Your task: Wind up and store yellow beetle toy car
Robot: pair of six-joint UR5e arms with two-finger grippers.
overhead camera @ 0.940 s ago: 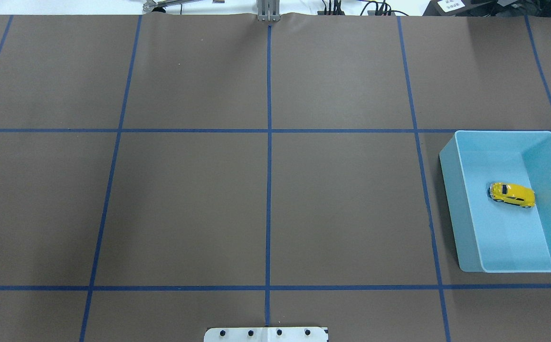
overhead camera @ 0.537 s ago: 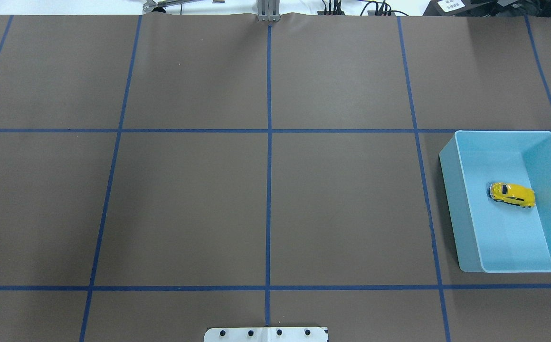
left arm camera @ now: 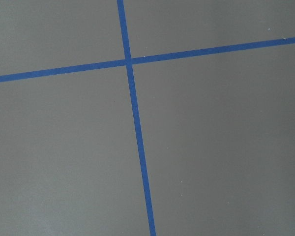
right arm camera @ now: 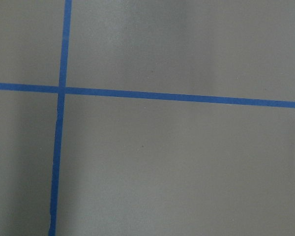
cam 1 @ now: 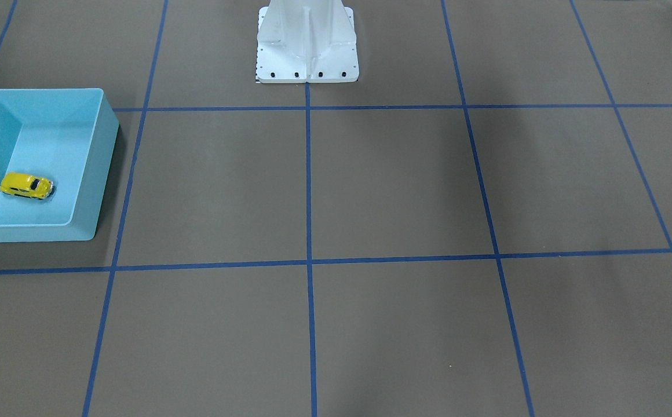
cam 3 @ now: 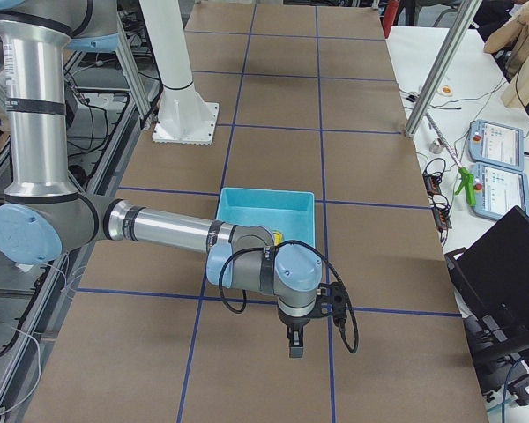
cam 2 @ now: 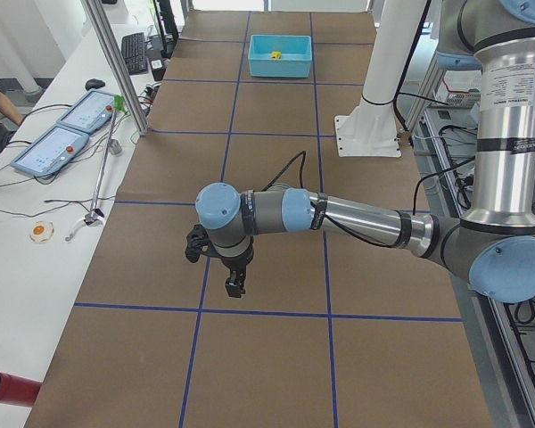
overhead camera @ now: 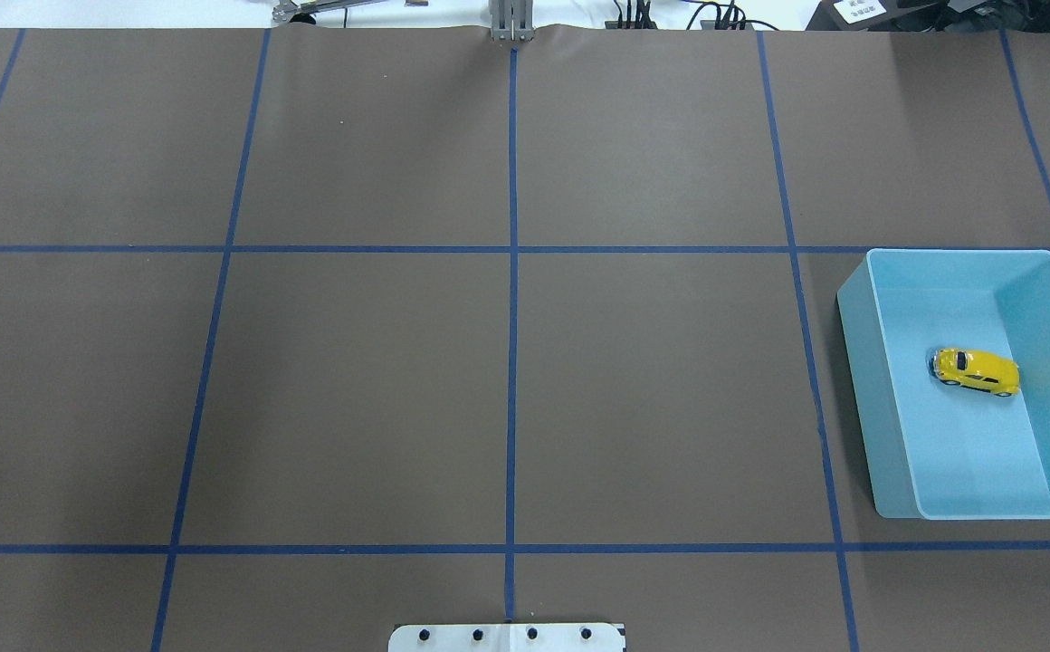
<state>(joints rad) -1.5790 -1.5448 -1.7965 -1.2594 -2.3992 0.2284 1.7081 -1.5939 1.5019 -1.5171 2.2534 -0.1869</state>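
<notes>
Toy: the tiny bright yellow beetle-shaped toy car point(overhead camera: 978, 371) stands on its wheels on the floor of the light blue rectangular plastic bin point(overhead camera: 871, 389). It sits about mid-floor, set crosswise to the bin's long sides and apart from the walls.

Bin: it rests upright on the brown table mat with its blue tape grid point(overhead camera: 353, 380), on the robot's right side, well apart from the white robot pedestal point(cam 1: 307, 46).

Left gripper point(cam 2: 234, 283): it hangs above the mat near the table's left end, fingers pointing down, far from the bin. It shows only in the side view, holding nothing, so its opening cannot be told.

Right gripper point(cam 3: 297, 342): it hangs above the mat near the table's right end, beside the bin and outside it, fingers down. It too shows only from the side; its opening cannot be told, but it holds nothing.

Both wrist cameras show only mat and crossing tape lines
</notes>
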